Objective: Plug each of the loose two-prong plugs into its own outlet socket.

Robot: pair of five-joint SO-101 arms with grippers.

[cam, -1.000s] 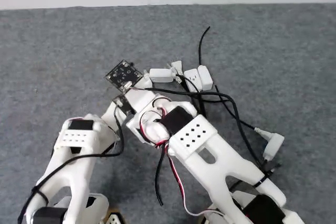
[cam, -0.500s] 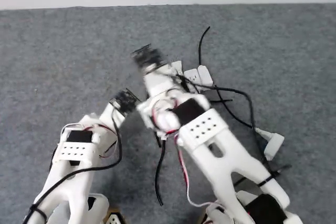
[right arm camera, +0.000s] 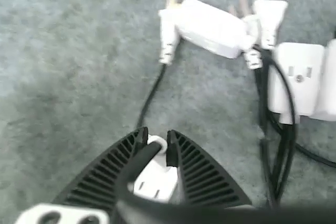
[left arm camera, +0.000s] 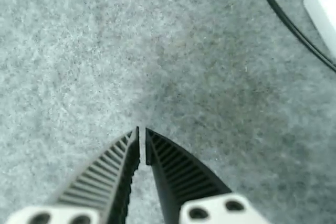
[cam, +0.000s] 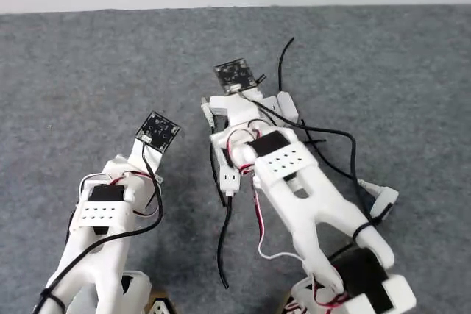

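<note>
- The two-prong plugs look like light, hard plastic shells with smooth sides. I expect them to slide on the bench (cam: 88,56) when pushed and to twist in a loose grip.
- Their black cords look springy enough to drag a light plug off line. The thin metal prongs would bend if pressed in crooked.
- The best hold is probably across the flat sides of a plug's body, just behind the prongs and never on the cord.
- In the right wrist view a small corded plug (right arm camera: 166,40) lies upper centre. It touches a larger white socket block (right arm camera: 210,22), with its own brass prongs pointing toward the top edge.
- Another outlet block (right arm camera: 296,74) sits at the right of that frame, its socket face up, with cords running beside it.
- In the high view a plug (cam: 383,198) already joined to a socket lies at the right, well apart from the block.
- The right hand (right arm camera: 156,139) has its tips nearly together on a white connector (right arm camera: 157,182). It looks like a pinch rather than a hover. The connector's face shows slots, so it may be a socket end.
- The left hand (left arm camera: 142,129) is pressed almost together, with only a thin slit between the tips. It holds nothing and hangs over bare grey bench.
</note>
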